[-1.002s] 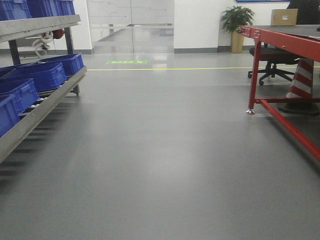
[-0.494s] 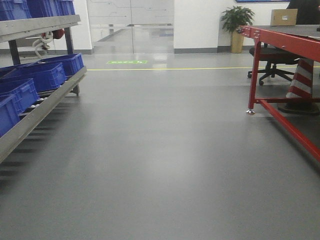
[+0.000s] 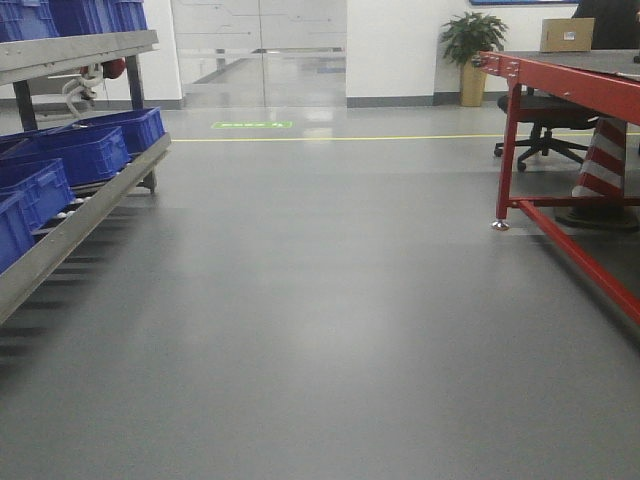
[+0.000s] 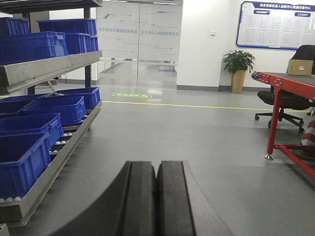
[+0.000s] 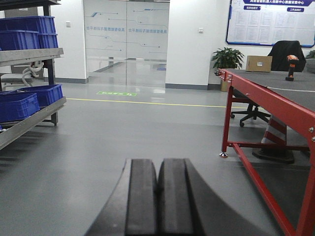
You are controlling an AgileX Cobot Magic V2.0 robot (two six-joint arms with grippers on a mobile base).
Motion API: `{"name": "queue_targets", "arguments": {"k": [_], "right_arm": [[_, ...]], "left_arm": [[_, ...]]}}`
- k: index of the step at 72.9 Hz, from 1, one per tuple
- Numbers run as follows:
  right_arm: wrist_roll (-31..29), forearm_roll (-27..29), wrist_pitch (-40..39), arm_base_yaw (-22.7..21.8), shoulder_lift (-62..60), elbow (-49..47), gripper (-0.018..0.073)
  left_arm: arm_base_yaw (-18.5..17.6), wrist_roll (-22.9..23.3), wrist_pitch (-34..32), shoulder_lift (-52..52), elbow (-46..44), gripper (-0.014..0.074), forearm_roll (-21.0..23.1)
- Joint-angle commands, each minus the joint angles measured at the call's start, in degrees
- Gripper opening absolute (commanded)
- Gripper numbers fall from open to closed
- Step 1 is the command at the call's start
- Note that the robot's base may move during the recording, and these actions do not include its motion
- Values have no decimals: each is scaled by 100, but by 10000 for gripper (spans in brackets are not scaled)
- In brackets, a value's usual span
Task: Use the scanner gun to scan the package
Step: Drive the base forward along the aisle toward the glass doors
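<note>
left gripper [image 4: 157, 167]: bottom centre of the left wrist view, black pads pressed flat together, nothing btwn them
right gripper [image 5: 158, 163]: same deal, bottom centre of the right wrist view, pads squeezed together on nothing
package [image 5: 259, 63]: upper right of the frame, sitting on the far end of the red table [image 5: 246, 88], white label facing us in the front view
scanner gun [image 5: 291, 66]: standing upright on the same tabletop, near the pkg on its right, not touching it
gap: both grippers well apart from the table, just grey floor under them
left side: blue bins [image 4: 49, 110] on a metal rack
bg: potted plant [image 5: 227, 58] by the white wall, glass doors at top centre
</note>
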State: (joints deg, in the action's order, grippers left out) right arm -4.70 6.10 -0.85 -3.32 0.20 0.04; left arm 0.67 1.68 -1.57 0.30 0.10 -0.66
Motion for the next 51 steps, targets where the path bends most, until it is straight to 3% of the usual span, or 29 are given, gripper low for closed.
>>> {"name": "queue_targets", "arguments": {"k": [1,51], "right_arm": [[0,-31,-105,0,-20,-4,-168],[0,-31,-105,0,-20,-4,-168]], "left_arm": [[-37,1,-91,-30,-10,-111,-5],[-37,1,-91,-30,-10,-111,-5]]}}
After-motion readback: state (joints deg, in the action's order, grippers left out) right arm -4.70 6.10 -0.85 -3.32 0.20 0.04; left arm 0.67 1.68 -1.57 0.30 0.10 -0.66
